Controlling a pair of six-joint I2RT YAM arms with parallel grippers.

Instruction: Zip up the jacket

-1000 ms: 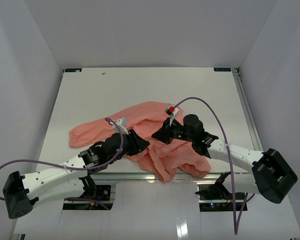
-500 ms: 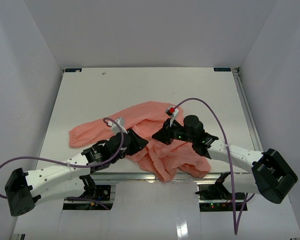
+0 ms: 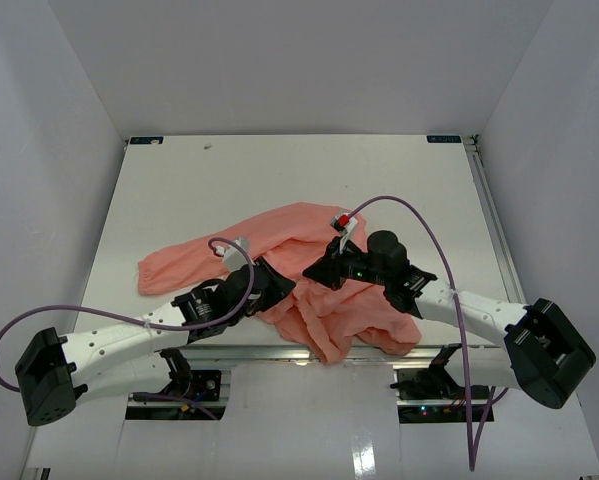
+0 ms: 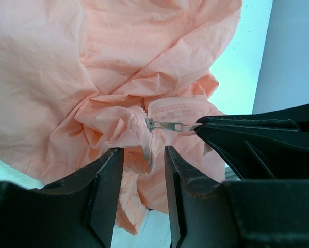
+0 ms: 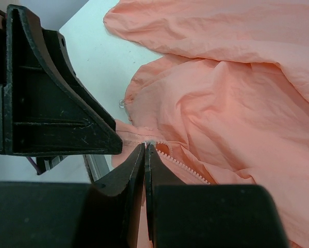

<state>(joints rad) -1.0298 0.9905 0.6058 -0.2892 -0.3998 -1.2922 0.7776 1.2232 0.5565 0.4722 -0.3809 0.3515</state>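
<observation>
The salmon-pink jacket [image 3: 299,230] lies crumpled at the near middle of the table, one sleeve [image 3: 164,272] stretched out to the left. My right gripper [image 5: 145,147] is shut on the small metal zipper pull [image 4: 167,125], with the zipper teeth [image 5: 185,168] running off behind it. My left gripper [image 4: 143,160] is open just left of that pull. A fold of the jacket's [image 4: 66,62] lower zipper edge hangs between its fingers [image 4: 110,173] without being pinched. From above, both grippers [image 3: 284,285] [image 3: 317,272] meet over the front of the garment.
White table [image 3: 279,170] with a metal rail along the near edge [image 3: 249,350], which the jacket's hem hangs over. Grey walls stand on three sides. Purple cables [image 3: 429,230] arc over both arms.
My left arm has crept a little to the right toward the zipper pull. The right gripper and the jacket have stayed put.
</observation>
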